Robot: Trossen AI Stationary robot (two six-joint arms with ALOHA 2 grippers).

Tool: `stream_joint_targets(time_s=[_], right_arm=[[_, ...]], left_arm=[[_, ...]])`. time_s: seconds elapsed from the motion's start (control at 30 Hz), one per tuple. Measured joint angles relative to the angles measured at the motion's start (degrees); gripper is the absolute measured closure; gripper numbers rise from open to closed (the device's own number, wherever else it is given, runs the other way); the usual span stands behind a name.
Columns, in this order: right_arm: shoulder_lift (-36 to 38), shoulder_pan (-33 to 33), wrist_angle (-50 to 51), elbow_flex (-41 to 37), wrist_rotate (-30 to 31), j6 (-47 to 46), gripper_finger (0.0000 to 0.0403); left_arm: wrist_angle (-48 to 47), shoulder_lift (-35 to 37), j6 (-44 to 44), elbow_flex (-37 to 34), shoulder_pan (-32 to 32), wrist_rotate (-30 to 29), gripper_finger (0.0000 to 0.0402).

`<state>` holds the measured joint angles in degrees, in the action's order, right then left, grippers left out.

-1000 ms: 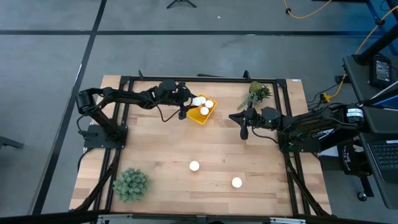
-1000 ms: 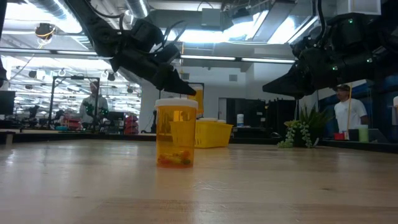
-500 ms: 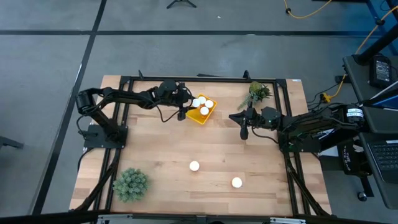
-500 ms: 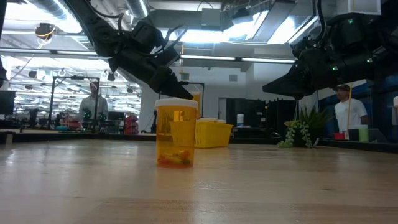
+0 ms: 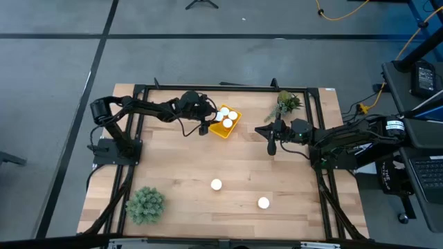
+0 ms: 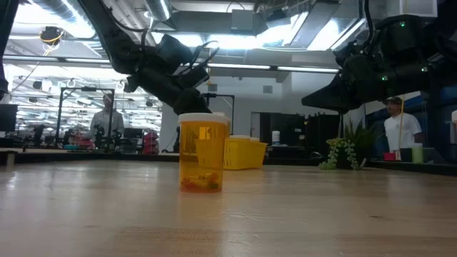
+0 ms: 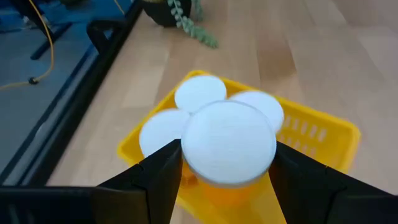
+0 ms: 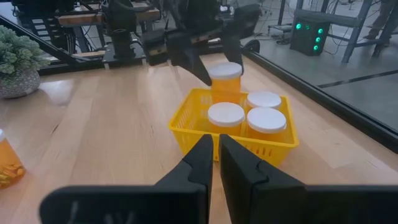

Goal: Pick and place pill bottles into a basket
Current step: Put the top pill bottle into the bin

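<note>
My left gripper [image 5: 204,123] is shut on an orange pill bottle with a white cap [image 7: 229,142] at the left edge of the yellow basket [image 5: 220,130]. It also shows in the right wrist view [image 8: 227,78]. Three capped bottles [image 8: 264,99] stand inside the basket. Two more bottles stand upright on the near half of the table [image 5: 216,185] [image 5: 264,203]. My right gripper [image 5: 271,146] is shut and empty, hovering right of the basket, its fingers [image 8: 205,155] pointing toward it. My left gripper pinches the bottle between its two fingers at the cap's two opposite sides [image 7: 189,158]. The fingers [image 8: 193,62] come slanting down from the table's left. The bottle stands upright at the basket's left wall. The other bottles hide its bottom.
A round green plant [image 5: 146,205] sits at the near left corner and a trailing plant [image 5: 286,104] at the far right. A black frame rail [image 5: 228,88] runs round the table. People stand in the room beyond [image 6: 107,121].
My left gripper, still shut on the bottle, has sunk a little by the basket's edge. The bottle has stayed upright.
</note>
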<state>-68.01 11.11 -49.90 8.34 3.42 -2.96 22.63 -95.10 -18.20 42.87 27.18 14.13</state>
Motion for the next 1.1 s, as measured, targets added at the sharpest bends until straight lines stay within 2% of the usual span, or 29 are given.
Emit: stream_joint_targets(time_s=[0.67, 1.1], right_arm=[[0.0, 0.0, 0.0, 0.0, 0.0, 0.0, 0.037], [0.0, 0.0, 0.0, 0.0, 0.0, 0.2, 0.037]], left_arm=[[3.8, -4.3, 0.3, 0.0, 0.0, -0.5, 0.0182], [4.2, -4.4, 0.0, 0.0, 0.0, -0.7, 0.0182]])
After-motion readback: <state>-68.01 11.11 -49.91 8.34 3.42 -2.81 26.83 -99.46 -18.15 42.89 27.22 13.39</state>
